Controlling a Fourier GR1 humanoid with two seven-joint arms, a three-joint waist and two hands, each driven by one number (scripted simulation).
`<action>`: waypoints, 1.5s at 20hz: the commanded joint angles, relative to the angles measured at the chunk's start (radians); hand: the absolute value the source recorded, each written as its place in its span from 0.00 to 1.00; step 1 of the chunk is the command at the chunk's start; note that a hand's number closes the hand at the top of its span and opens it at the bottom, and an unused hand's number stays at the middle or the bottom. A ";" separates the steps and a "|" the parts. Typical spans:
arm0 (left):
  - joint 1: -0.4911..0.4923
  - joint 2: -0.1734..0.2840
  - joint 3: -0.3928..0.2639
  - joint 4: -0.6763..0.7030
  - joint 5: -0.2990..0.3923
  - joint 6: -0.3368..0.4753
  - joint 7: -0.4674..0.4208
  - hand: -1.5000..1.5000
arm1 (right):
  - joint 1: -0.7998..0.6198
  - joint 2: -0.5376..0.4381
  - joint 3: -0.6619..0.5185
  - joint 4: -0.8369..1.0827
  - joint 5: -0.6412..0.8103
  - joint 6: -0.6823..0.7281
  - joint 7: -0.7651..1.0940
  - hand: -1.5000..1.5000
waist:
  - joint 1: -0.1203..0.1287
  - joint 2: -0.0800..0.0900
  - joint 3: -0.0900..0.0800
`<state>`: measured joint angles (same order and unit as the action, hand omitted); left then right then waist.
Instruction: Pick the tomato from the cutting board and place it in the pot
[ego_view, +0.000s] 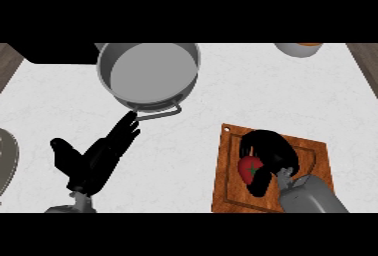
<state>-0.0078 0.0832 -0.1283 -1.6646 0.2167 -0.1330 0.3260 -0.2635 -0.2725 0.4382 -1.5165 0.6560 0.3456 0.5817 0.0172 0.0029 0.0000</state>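
Nearest, the right hand (269, 155) is seen curled over the tomato (249, 167), which lies on the board (232, 192); fingers are wrapped round it, the thumb below. At the left, the left hand (96, 157) is held open, fingers straight, tips near the pot (148, 70) handle. Judged by its look, the tomato would be light, smooth, a little slippery and easily bruised, so it is best cupped round its widest part. Farthest, the pot stands well apart from the board.

Kitchen: pot (148, 75), cutting board (232, 192), counter (280, 95).
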 joint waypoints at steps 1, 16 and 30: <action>-0.006 -0.008 -0.030 -0.012 -0.030 0.006 0.005 0.50 | -0.253 0.044 -0.053 0.239 -0.028 0.059 -0.107 1.00 | 0.031 0.008 0.001; 0.024 0.002 0.023 -0.001 -0.009 -0.011 -0.013 0.50 | -0.373 0.019 -0.147 0.204 0.165 -0.154 -0.158 1.00 | -0.030 -0.010 -0.001; -0.039 0.016 0.048 -0.007 0.010 -0.019 0.053 0.50 | -0.688 0.078 -0.396 0.023 -0.067 -0.027 -0.145 1.00 | -0.010 -0.004 0.000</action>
<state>-0.0134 0.0863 -0.0930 -1.6588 0.2101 -0.1460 0.3354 -0.8492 -0.2135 0.1220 -1.4986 0.6621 0.2888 0.4265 0.0027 -0.0024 -0.0003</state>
